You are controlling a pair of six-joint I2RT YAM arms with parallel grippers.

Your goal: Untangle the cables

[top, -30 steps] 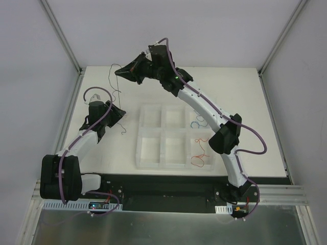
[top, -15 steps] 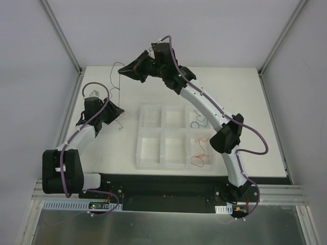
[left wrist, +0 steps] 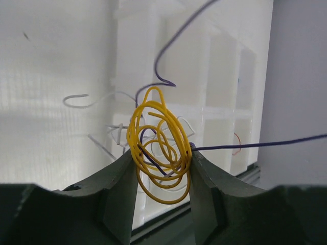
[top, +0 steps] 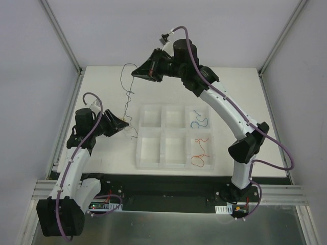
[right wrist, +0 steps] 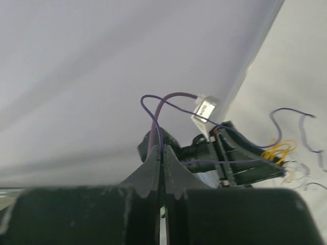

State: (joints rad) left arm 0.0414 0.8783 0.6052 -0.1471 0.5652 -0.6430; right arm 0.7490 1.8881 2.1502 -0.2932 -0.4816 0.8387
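A thin dark purple wire (top: pixel 126 97) is stretched in the air between my two grippers. My right gripper (top: pixel 134 72) is raised over the table's far left part and is shut on the wire's upper end (right wrist: pixel 151 118); its jaws (right wrist: pixel 162 149) are pressed together on it. My left gripper (top: pixel 125 124), lower and just left of the tray, is shut on a curly yellow coil (left wrist: pixel 159 148) with the dark wire (left wrist: pixel 255 145) threaded through it. The left jaws (left wrist: pixel 161 158) press the coil from both sides. The yellow coil (right wrist: pixel 278 149) also shows in the right wrist view.
A white six-compartment tray (top: pixel 152 138) lies mid-table. A blue wire (top: pixel 198 121) lies in its far right compartment and a red-orange wire (top: pixel 200 155) in its near right one. Grey walls and metal posts enclose the table. A loose wire tail (top: pixel 134 133) hangs by the tray's left edge.
My right gripper has moved right and higher with the dark wire. My left gripper has swung right toward the tray with the yellow coil. The wire between them is now drawn out longer.
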